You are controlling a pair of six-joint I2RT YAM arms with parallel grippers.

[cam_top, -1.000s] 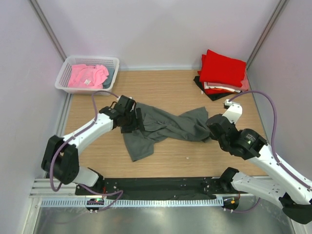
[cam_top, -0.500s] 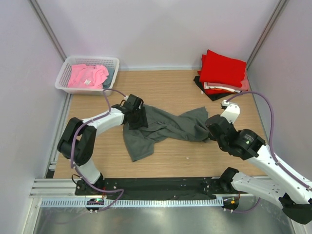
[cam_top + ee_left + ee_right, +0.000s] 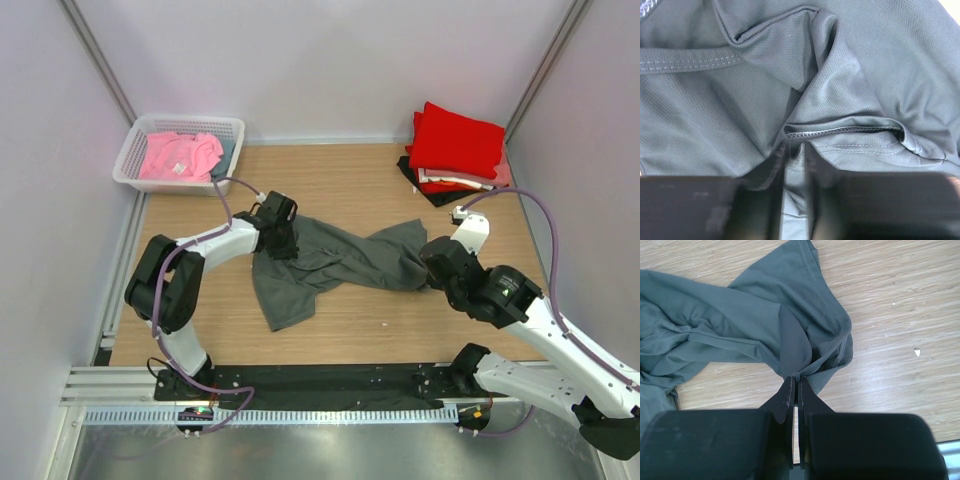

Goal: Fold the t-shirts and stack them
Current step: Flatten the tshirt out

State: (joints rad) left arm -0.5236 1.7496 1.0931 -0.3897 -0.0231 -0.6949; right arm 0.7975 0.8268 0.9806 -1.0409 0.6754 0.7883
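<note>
The grey shirt (image 3: 335,262) lay crumpled on the table (image 3: 360,190), spread between my two grippers. My left gripper (image 3: 794,150) was pinched on a hemmed fold at its left end. My right gripper (image 3: 795,382) was clamped on its right edge.

This is a robot test cell in a lab. Plain pale panels (image 3: 330,60) on metal struts (image 3: 100,60) wall a wooden table (image 3: 350,180); a mounting rail (image 3: 330,380) runs at six o'clock.

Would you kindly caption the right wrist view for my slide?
Right gripper pinches an edge of the crumpled dark grey t-shirt on the wooden table.
</note>
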